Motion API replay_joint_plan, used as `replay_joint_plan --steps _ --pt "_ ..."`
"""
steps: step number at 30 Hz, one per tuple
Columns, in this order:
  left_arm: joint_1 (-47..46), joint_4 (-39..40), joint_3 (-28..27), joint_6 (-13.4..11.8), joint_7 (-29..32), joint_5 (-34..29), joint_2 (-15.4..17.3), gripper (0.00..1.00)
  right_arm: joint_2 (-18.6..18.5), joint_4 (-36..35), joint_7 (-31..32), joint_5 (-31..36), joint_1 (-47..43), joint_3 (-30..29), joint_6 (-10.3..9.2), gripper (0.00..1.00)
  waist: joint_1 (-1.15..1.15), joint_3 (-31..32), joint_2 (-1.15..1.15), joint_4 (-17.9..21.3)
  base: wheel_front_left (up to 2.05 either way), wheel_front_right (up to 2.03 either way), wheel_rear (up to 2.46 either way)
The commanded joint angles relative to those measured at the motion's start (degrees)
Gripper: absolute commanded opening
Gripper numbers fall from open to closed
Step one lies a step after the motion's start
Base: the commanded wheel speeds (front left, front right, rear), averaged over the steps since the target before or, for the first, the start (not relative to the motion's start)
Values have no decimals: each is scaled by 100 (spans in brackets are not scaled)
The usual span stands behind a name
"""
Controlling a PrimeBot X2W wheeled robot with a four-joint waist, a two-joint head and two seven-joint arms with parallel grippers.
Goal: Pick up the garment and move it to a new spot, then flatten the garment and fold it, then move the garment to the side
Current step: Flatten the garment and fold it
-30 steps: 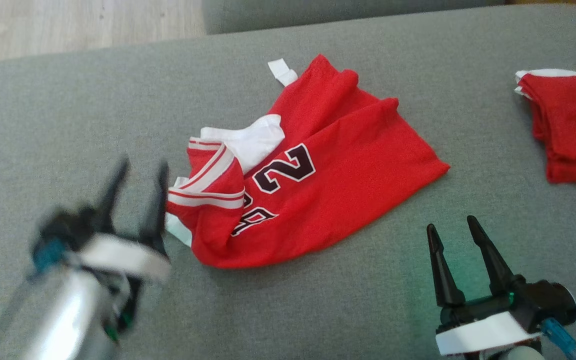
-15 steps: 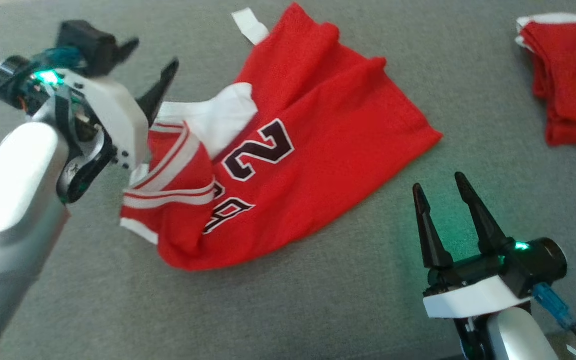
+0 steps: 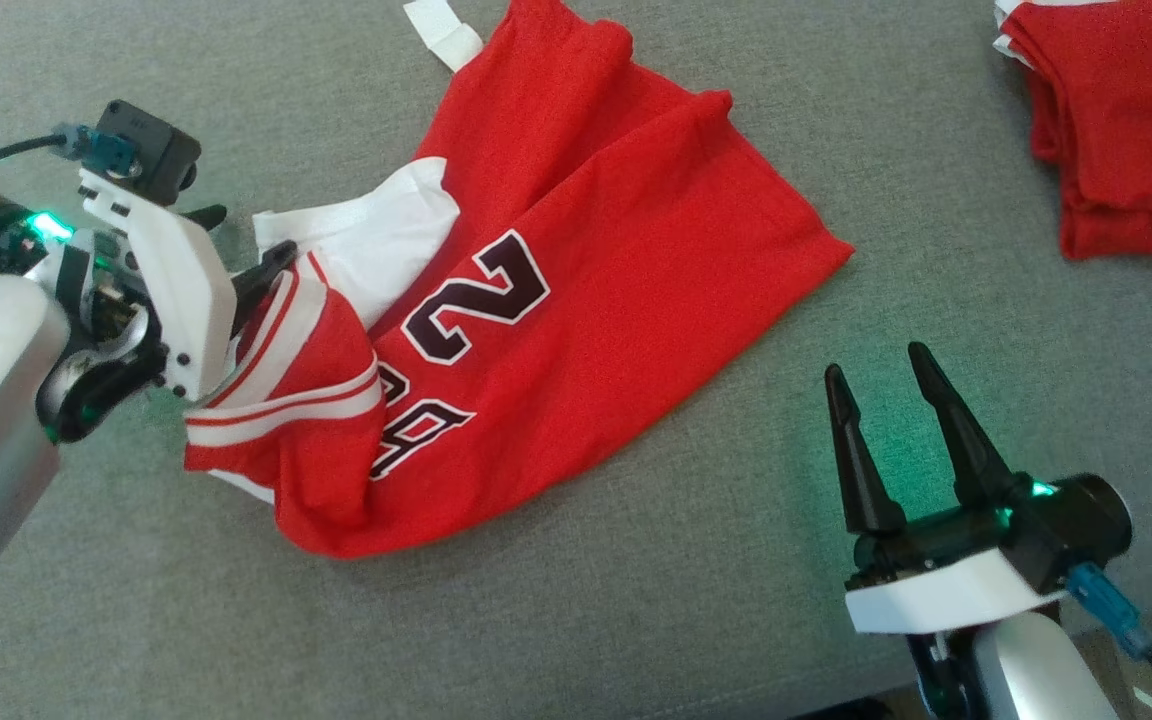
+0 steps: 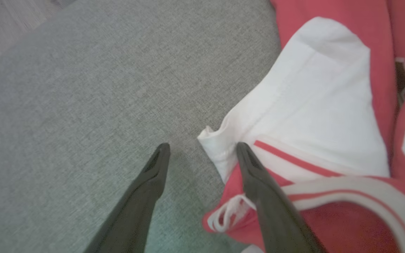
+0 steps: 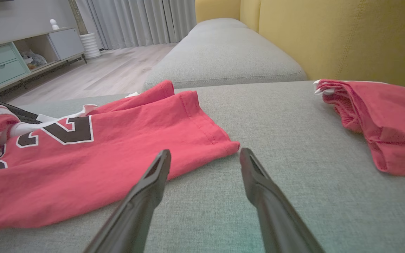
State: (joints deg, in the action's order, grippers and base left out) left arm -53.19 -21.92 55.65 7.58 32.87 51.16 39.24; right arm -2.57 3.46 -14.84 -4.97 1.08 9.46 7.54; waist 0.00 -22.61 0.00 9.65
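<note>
Left gripper [image 4: 202,147]: jaws being kept spread wide astride the white corner of the jersey [image 3: 616,300], nothing being pinched | right gripper [image 3: 876,362]: being kept spread, empty, above the grey woven cushion [image 3: 636,600] | jersey: being supported crumpled on the cushion; soft red knit, striped white trim, black numerals.

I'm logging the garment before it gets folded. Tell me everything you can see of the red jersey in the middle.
The red jersey looks like thin knit cloth, with dark, white-outlined numerals, white-and-red striped trim and a white inner panel showing. It lies crumpled and partly doubled over on the grey cushion. The open left tool is at its white corner, one finger over the striped edge, not closed on it.
</note>
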Motion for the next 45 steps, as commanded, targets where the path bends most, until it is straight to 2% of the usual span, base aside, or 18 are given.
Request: replay_joint_plan --steps 1,2,4,5,6,7,8,11,15,22,25,29,34,37,39,40,41,45 --pt "-316 93 -207 -9 -7 22 257 98 -31 -190 -16 -22 147 157 -5 100 0 -12 0 7 0 0 0" --pt "-340 79 -168 -9 -16 63 246 87 -31 -186 -16 -23 168 172 -5 100 0 -21 0 18 0 0 0" --pt "-383 57 -99 -9 -29 182 221 50 -31 -178 -16 -26 209 202 -5 100 0 -41 0 47 0 0 0" --pt "-406 52 -58 -9 -36 241 213 42 -31 -178 -16 -25 222 214 -5 100 0 -50 0 60 0 0 0" --pt "-431 44 -15 -9 -39 293 212 31 -31 -181 -16 -19 227 222 -5 100 0 -57 0 74 0 0 0" --pt "-459 41 35 -9 -49 327 219 9 -31 -184 -16 -10 228 228 -5 100 0 -61 0 87 0 0 0" --pt "-491 53 93 -9 -82 340 234 0 -31 -184 -16 -4 226 230 -5 100 0 -61 0 100 0 0 0" --pt "-653 56 218 -9 -409 215 302 0 -31 -172 -16 2 200 237 -5 100 0 -24 0 128 0 0 0" --pt "-976 -124 282 -9 -1225 -200 345 0 -31 -124 -16 9 142 209 -5 100 0 118 0 103 0 0 0" --pt "-1532 -537 143 -28 -2439 -757 189 0 -31 -106 -16 70 47 158 -5 100 0 438 0 -108 0 0 0" --pt "-1612 -554 99 -28 -2725 -781 110 0 -31 -102 -16 106 -2 120 -5 100 0 561 0 -234 0 0 0" --pt "-1513 -311 179 -17 -2815 -608 40 0 -31 -106 -16 136 -71 87 -5 100 0 668 0 -382 0 0 0" --pt "-1194 727 629 -11 -3167 -429 131 0 -31 -109 -16 191 -184 7 -5 100 0 791 0 -676 0 0 0" --pt "-981 1251 944 -10 -3381 -521 193 0 -31 -104 -16 228 -191 9 -5 100 0 794 0 -817 0 0 0" --pt "-828 1483 1185 -82 -3602 -890 146 0 -31 -113 -16 249 -138 38 -5 100 0 745 0 -892 0 0 0" --pt "-776 1479 1237 -203 -3673 -1041 96 25 -31 -118 -16 251 -117 47 -5 100 0 728 0 -904 0 0 0" --pt "-715 1420 1245 -404 -3747 -1162 37 100 -31 -118 -16 251 -98 62 -5 100 0 711 0 -906 0 0 0" --pt "-387 1122 1151 -1268 -4172 -1427 -298 100 -31 -112 -16 218 -59 128 -5 100 0 660 0 -837 0 0 0"
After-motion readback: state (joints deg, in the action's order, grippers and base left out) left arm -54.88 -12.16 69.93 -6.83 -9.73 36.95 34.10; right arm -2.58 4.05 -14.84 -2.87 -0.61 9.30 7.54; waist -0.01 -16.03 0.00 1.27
